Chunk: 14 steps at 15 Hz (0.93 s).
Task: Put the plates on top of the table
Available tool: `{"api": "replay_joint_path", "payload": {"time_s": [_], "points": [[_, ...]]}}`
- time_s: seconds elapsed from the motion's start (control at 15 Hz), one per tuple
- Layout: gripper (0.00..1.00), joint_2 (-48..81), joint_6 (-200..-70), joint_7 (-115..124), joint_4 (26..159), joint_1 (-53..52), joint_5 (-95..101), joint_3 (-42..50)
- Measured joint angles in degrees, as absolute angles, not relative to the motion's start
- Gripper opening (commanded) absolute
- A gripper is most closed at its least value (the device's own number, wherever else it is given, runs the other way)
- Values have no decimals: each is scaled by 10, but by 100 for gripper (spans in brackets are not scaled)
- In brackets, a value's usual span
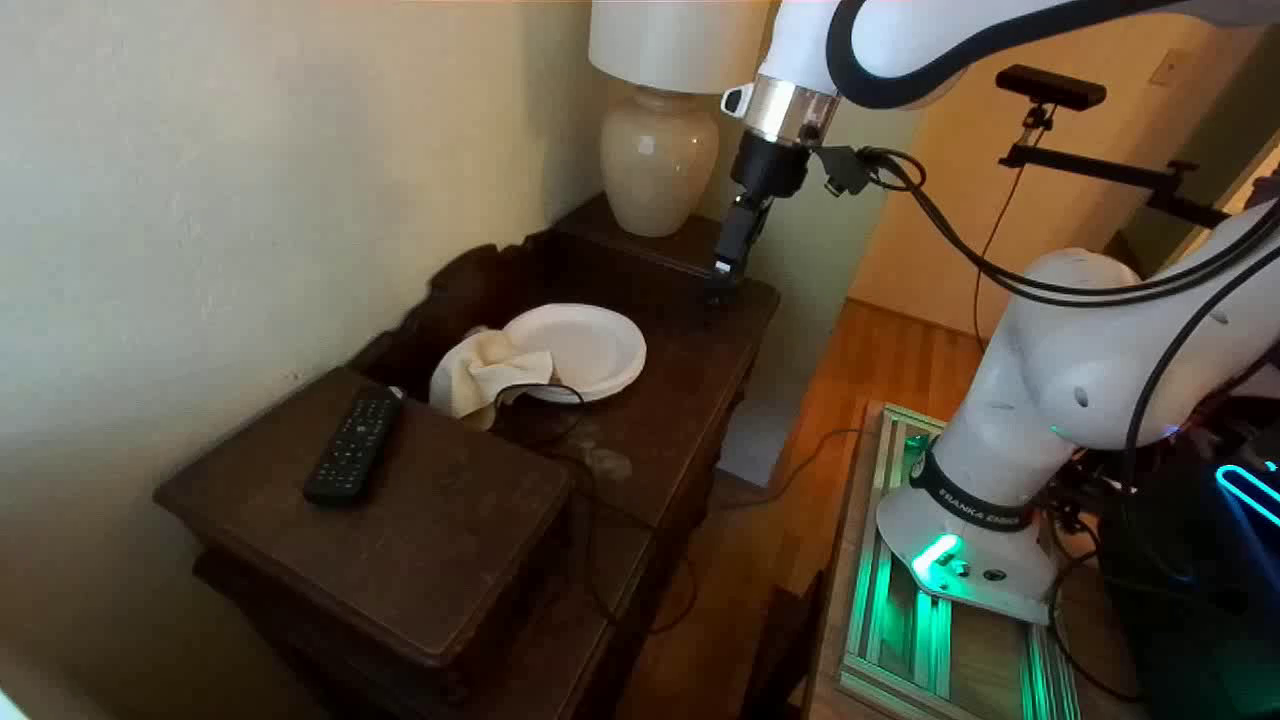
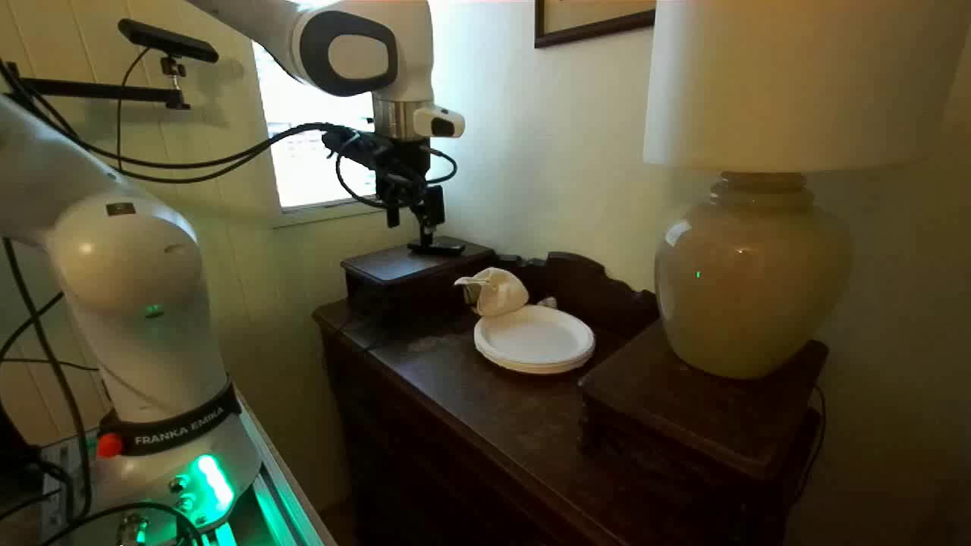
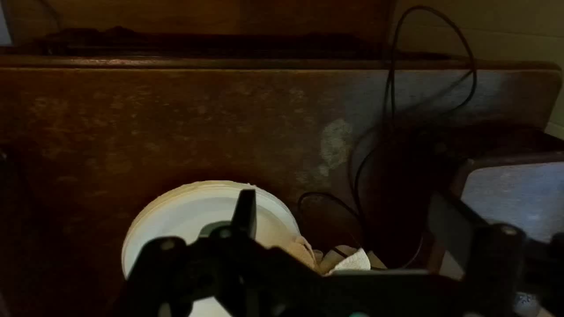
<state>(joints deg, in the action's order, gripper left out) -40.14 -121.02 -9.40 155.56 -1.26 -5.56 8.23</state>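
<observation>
A stack of white plates point(image 1: 590, 350) lies on the dark wooden dresser point(image 1: 690, 400). The stack also shows in an exterior view point(image 2: 537, 339), with several rims layered on each other. A cream cloth point(image 1: 488, 370) lies against one side of the plates and overlaps their edge. My gripper point(image 1: 722, 285) is in the air above the dresser, apart from the plates. In the wrist view my gripper point(image 3: 346, 220) has its two fingers wide apart with nothing held between them. One finger stands in front of the plate stack point(image 3: 176, 220), and the arm of the gripper hides its lower part.
A large lamp point(image 2: 747, 280) stands on a raised block at one end of the dresser. A black remote point(image 1: 355, 445) lies on the raised block at the opposite end. A thin black cable point(image 3: 359, 189) loops by the cloth and over the dresser's front edge.
</observation>
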Motion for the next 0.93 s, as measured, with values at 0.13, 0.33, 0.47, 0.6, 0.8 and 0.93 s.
{"api": "replay_joint_path", "payload": {"time_s": [0.13,0.33,0.47,0.6,0.8,0.93], "points": [[100,-401,-1210,-94,1556,-13,-56,82],[100,-401,-1210,-94,1556,-13,-56,82],[100,-401,-1210,-94,1556,-13,-56,82],[100,-401,-1210,-94,1556,-12,-56,82],[100,-394,-1219,-97,1557,-12,-81,97],[100,-373,-1252,-99,1561,-12,-123,124]]}}
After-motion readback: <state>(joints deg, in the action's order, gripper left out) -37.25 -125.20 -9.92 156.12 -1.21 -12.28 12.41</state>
